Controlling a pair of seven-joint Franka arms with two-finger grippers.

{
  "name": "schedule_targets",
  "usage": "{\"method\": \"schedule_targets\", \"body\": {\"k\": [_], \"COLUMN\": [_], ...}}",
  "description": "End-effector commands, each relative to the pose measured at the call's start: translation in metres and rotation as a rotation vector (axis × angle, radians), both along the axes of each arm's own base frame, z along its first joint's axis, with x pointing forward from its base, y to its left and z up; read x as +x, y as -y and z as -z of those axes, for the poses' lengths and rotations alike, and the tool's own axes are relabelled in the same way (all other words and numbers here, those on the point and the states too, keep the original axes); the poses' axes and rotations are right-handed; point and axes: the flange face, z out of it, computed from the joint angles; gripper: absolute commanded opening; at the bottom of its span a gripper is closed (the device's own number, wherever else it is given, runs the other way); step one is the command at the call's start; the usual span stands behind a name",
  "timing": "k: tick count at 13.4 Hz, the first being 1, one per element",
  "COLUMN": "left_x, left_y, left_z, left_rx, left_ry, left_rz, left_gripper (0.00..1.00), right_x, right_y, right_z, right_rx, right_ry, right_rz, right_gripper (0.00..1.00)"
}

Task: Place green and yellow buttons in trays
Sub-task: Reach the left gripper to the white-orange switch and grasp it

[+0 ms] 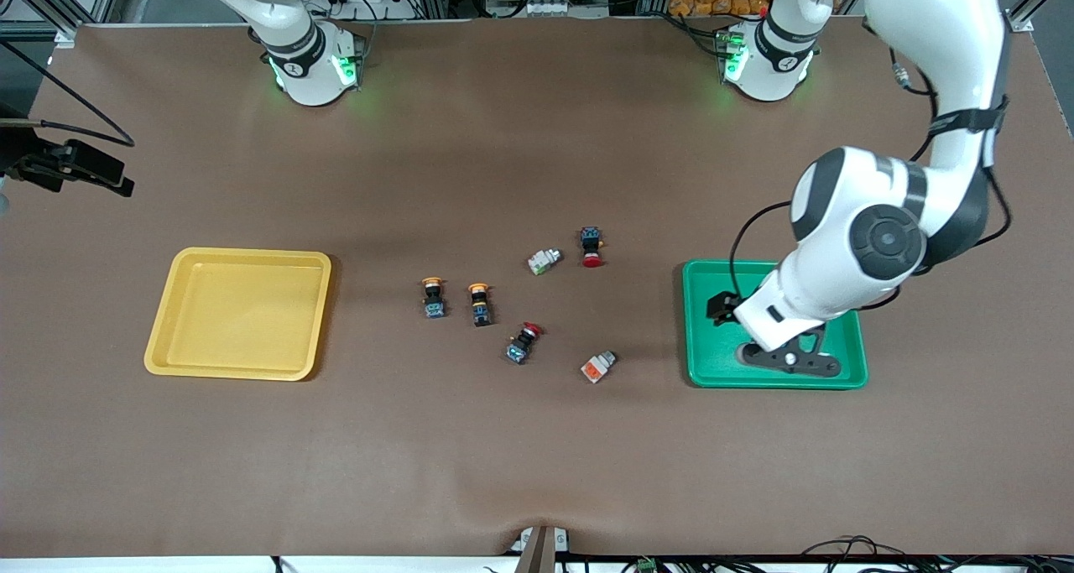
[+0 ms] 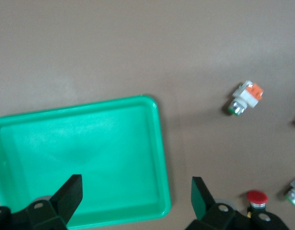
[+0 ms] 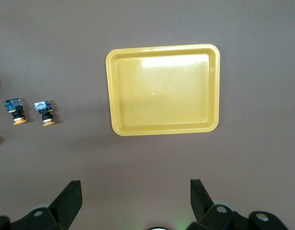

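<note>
The left hand [image 1: 789,362] hangs over the green tray [image 1: 703,363], fingers spread wide, holding nothing. The right hand [image 3: 133,203] is above the desk [image 1: 503,439] near its base, likewise wide open and empty; that arm waits.

From the left hand, the nearest task item is the whitish button with the orange end [image 1: 597,366], at roughly 9 o'clock in the front view, just beside the tray, long axis diagonal. The second whitish button [image 1: 544,260] lies at 10 o'clock. Two yellow-capped buttons [image 1: 434,297] [image 1: 480,304] lie between the trays; the yellow tray [image 1: 168,338] is empty. The left arm is judged nearer.
</note>
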Motion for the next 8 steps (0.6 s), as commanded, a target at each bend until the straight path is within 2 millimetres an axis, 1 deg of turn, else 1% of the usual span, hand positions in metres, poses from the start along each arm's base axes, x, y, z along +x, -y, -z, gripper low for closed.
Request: {"method": "schedule_targets", "body": {"k": [1,2,3,4,5,6,8], "left_x": [0.016,0.019,0.018,0.018,0.019,0.017,0.017], "left_y": [0.012,0.021,0.039,0.050,0.058,0.070,0.081], "left_z": [0.014,0.023,0.036,0.046,0.051,0.054,0.066], "left_rx": [-0.019,-0.033,-0.044,-0.057,-0.072,-0.084,-0.097], "left_ry": [0.066,0.098,0.120,0.138,0.163,0.183,0.215], "left_rz": [0.023,0.031,0.050,0.050,0.048,0.064,0.083], "left_gripper": [1.00,1.00,1.00,1.00,1.00,1.00,1.00], "right_x": [0.007,0.007,0.007,0.008,0.011,0.011,0.012], "right_y": [-0.010,-0.018,-0.021,-0.021,-0.023,-0.023,-0.025], "right_z": [-0.001,-0.002,-0.002,-0.001,0.002,0.002,0.002], "right_rx": [0.013,0.010,0.000,0.000,0.003,0.004,0.010], "right_ry": [0.012,0.017,0.018,0.021,0.020,0.020,0.026], "right_rz": [-0.020,-0.035,-0.043,-0.043,-0.044,-0.044,-0.046], "right_gripper": [1.00,1.00,1.00,1.00,1.00,1.00,1.00]}}
